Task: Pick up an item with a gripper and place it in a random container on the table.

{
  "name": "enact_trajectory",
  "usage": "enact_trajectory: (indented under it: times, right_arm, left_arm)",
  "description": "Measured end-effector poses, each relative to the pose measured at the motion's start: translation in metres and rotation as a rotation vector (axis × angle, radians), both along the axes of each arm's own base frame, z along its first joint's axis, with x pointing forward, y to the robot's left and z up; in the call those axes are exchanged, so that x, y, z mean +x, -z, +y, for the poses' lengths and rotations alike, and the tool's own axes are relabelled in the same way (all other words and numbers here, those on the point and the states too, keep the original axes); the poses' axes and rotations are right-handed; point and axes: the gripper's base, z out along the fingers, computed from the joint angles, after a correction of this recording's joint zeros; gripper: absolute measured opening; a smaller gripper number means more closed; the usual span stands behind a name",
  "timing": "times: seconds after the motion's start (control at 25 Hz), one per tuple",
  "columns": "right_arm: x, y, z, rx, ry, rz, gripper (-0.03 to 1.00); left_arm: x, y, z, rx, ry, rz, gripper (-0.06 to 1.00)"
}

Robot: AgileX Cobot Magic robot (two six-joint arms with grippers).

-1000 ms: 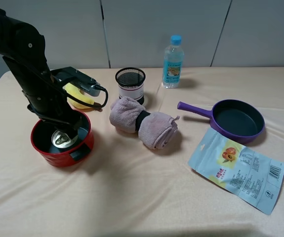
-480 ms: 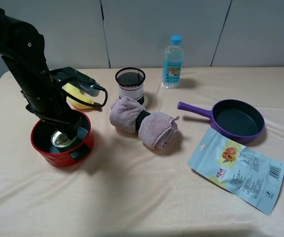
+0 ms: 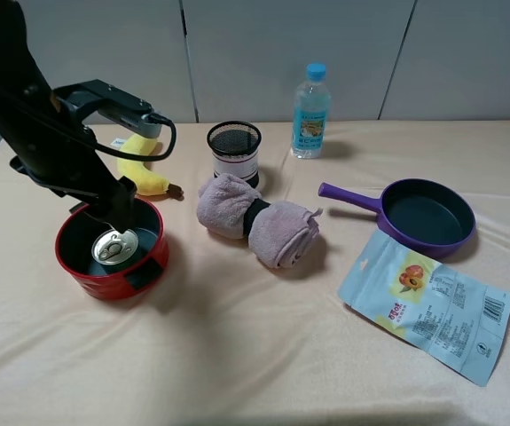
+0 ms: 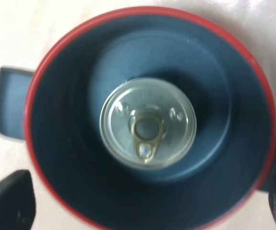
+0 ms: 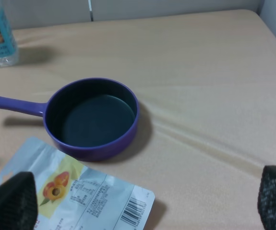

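The tin can (image 3: 114,247) with a silver pull-ring lid stands upright inside the red pot (image 3: 104,282) at the left of the table. My left gripper (image 3: 115,206) is open and empty. It hangs just above the pot's far rim, clear of the can. In the left wrist view the can (image 4: 148,122) sits in the middle of the pot's dark floor, inside the red rim (image 4: 150,10). The left gripper (image 4: 145,211) has its two black fingertips far apart at the frame's lower corners. My right gripper (image 5: 142,201) is open and empty above the table, near the purple pan.
A banana (image 3: 139,173) lies behind the pot. A black mesh cup (image 3: 234,151), a rolled pink towel (image 3: 255,220) and a water bottle (image 3: 310,111) stand mid-table. A purple frying pan (image 3: 427,217) and a snack pouch (image 3: 423,306) lie at the right.
My left gripper has risen out of the pot and drawn back to the left. The can stays in the pot. More of the banana shows.
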Motion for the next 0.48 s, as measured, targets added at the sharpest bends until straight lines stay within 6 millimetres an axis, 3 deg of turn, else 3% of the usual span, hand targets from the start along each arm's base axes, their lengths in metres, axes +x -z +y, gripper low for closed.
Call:
enact_trajectory:
  times: [0.28,0.32,0.48]
  right_arm:
    - [0.0,0.0,0.0,0.0,0.0,0.0,0.69]
    - [0.0,0.0,0.0,0.0,0.0,0.0,0.69]
    - [0.0,0.0,0.0,0.0,0.0,0.0,0.69]
  left_arm:
    - [-0.024,-0.042,0.009,-0.064,-0.019,-0.069,0.99]
    - [-0.034,-0.056,0.013,-0.08,-0.02,-0.095,0.99]
    - [-0.056,-0.081,0.023,-0.107,-0.022,-0.139,0.99]
